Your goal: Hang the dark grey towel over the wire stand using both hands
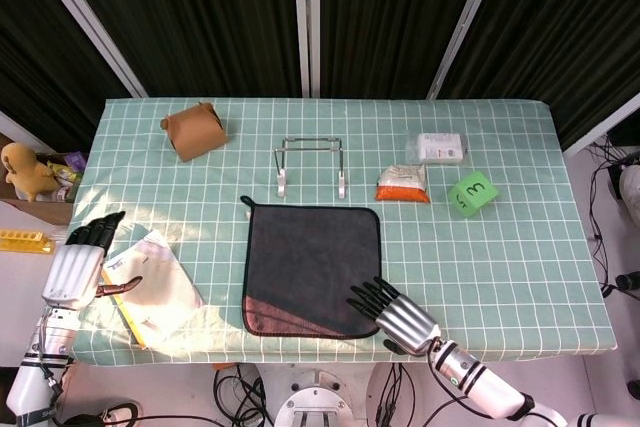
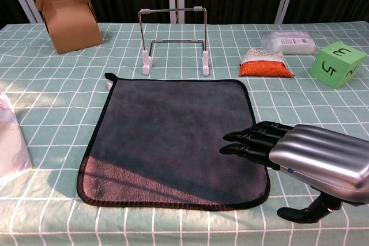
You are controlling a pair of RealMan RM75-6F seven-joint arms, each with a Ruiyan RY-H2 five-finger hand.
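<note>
Towel [image 1: 310, 269] [image 2: 173, 137] flat on table [image 1: 500, 247], just in front of stand [image 1: 311, 167] [image 2: 174, 38], not touching it. Right hand [image 1: 395, 315] [image 2: 300, 156] at towel's near right corner, fingers [image 2: 248, 142] extended, apart, over towel edge, holding nothing; contact with cloth unclear. Left hand [image 1: 78, 262] at table's left edge beside plastic bag [image 1: 155, 282], fingers straight, empty. Brown box [image 1: 194, 131], orange packet [image 1: 402, 185], white packet [image 1: 440, 148], green cube [image 1: 471, 193] at back.

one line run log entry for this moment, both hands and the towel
towel: flat on table, not yet hung | wire stand: bare | right robot hand: open, fingers over towel's near right corner | left robot hand: open, at table's left edge
</note>
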